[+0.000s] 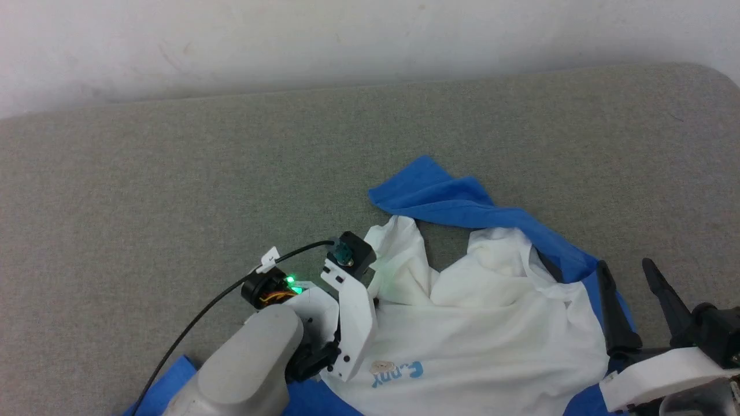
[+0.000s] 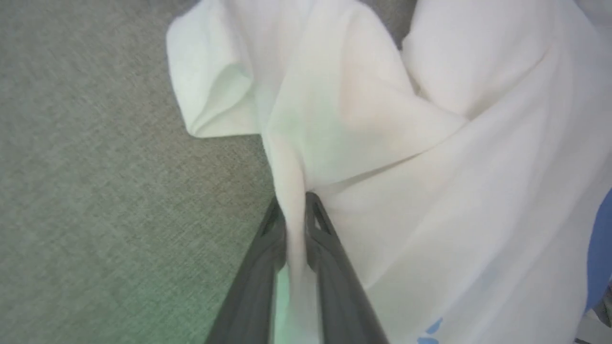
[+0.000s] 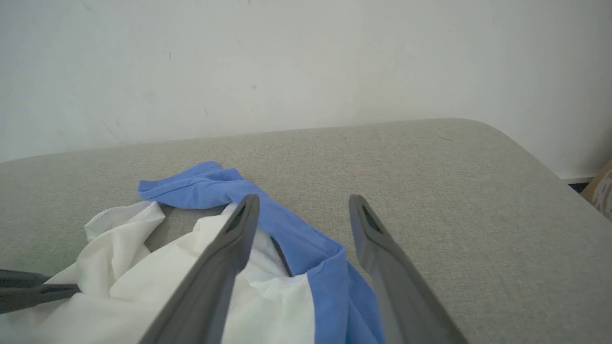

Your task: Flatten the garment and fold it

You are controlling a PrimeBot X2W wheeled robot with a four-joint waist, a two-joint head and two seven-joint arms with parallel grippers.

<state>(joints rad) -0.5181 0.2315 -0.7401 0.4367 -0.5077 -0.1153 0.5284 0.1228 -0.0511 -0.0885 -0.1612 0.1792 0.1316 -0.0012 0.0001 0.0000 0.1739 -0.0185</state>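
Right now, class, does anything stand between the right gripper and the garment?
Nothing visible does. The right gripper is open beside the blue sleeve of the garment; the left gripper is shut on its white fold.

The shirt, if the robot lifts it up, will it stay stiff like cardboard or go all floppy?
Probably floppy: the shirt lies crumpled in soft folds on the grey surface. Where the left gripper pinches a white fold, the cloth bunches and drapes, so it would likely hang limp when lifted. It looks thin, so probably light.
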